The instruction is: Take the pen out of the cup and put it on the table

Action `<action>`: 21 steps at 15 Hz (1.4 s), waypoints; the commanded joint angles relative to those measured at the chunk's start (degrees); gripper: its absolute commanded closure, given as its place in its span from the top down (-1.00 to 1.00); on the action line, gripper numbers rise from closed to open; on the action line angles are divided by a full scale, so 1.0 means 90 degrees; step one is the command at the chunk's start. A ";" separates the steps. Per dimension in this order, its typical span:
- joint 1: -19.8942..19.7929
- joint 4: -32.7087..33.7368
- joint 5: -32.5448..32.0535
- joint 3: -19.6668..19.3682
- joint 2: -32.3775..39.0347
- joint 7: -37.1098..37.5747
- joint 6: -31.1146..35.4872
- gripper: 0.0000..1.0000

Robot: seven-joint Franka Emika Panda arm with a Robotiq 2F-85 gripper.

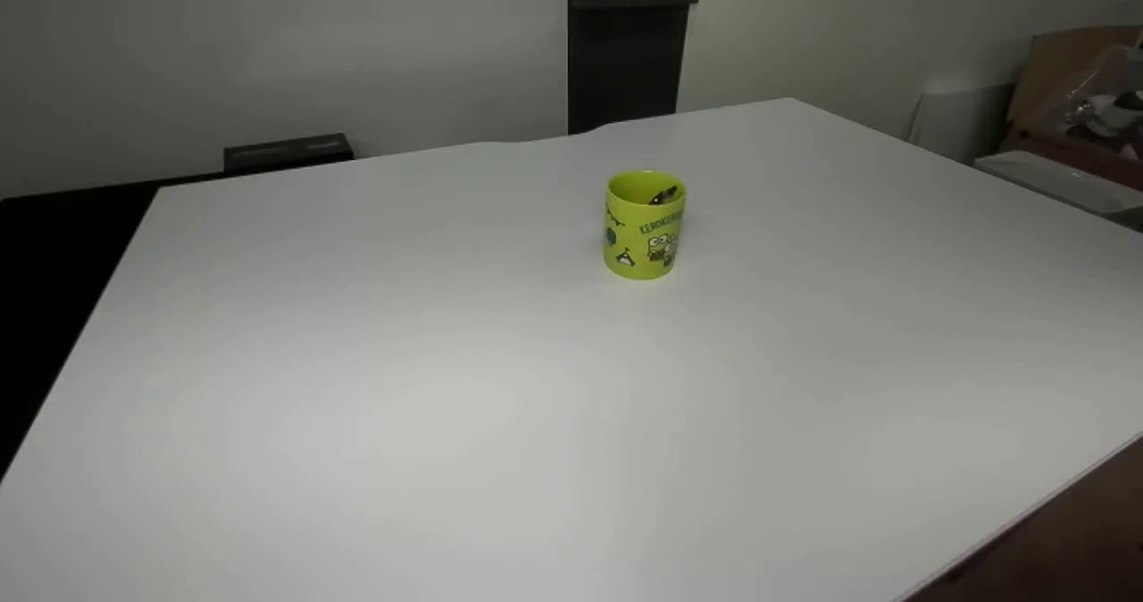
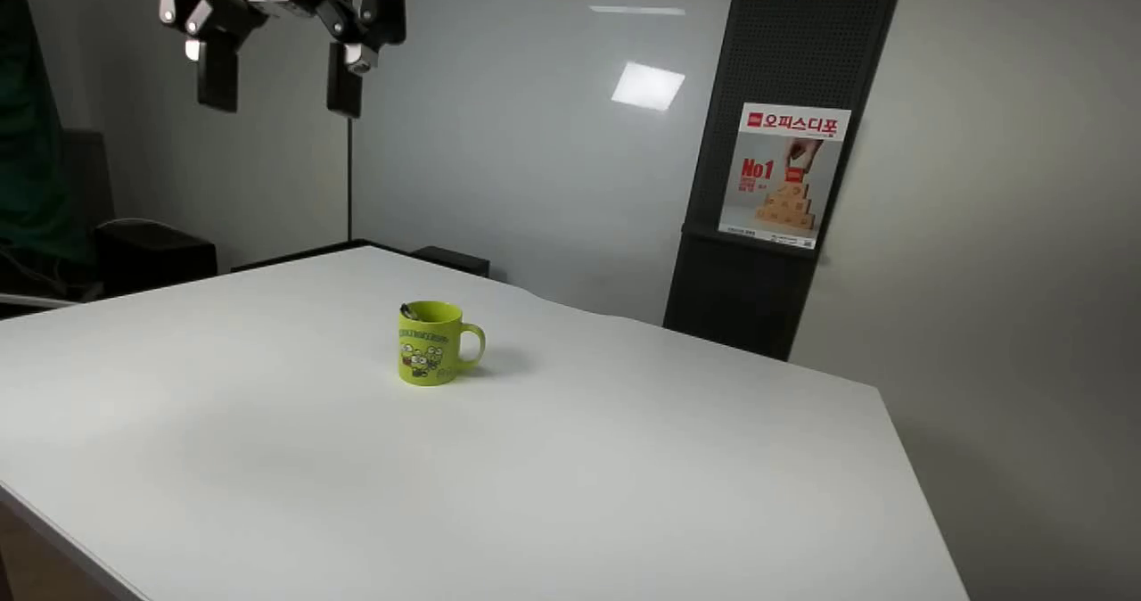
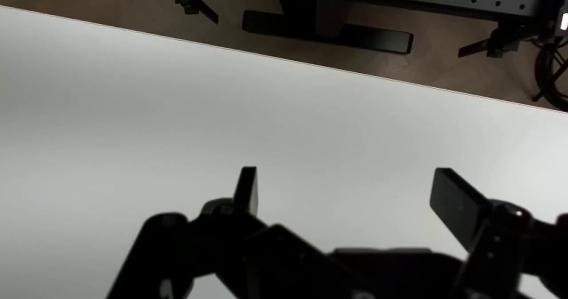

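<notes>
A small yellow-green cup stands upright on a large white table. Its side carries wide-eyed cartoon faces and dark capitals starting KERO; I cannot make out the rest. The pen is inside the cup, leaning, its dark end at the rim. Against a dark panel behind, a poster reads 오피스디포 in red across the top, No1 lower down; its fine print is too small. White tabletop spreads around the cup on every side, every edge well away from it. High above, in an exterior view, hangs the gripper, fingers spread wide. In the wrist view the table's straight edge runs slantwise, brown floor beyond.
</notes>
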 commanded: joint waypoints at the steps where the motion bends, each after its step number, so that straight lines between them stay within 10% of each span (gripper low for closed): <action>1: 0.0049 0.0008 -0.0018 -0.0043 0.0002 0.0019 -0.0012 1.00; 13: -0.0183 0.1536 -0.0869 0.0263 0.2513 0.1222 0.2408 1.00; 21: 0.0393 0.3701 -0.0534 0.0305 0.4792 0.1359 0.2246 1.00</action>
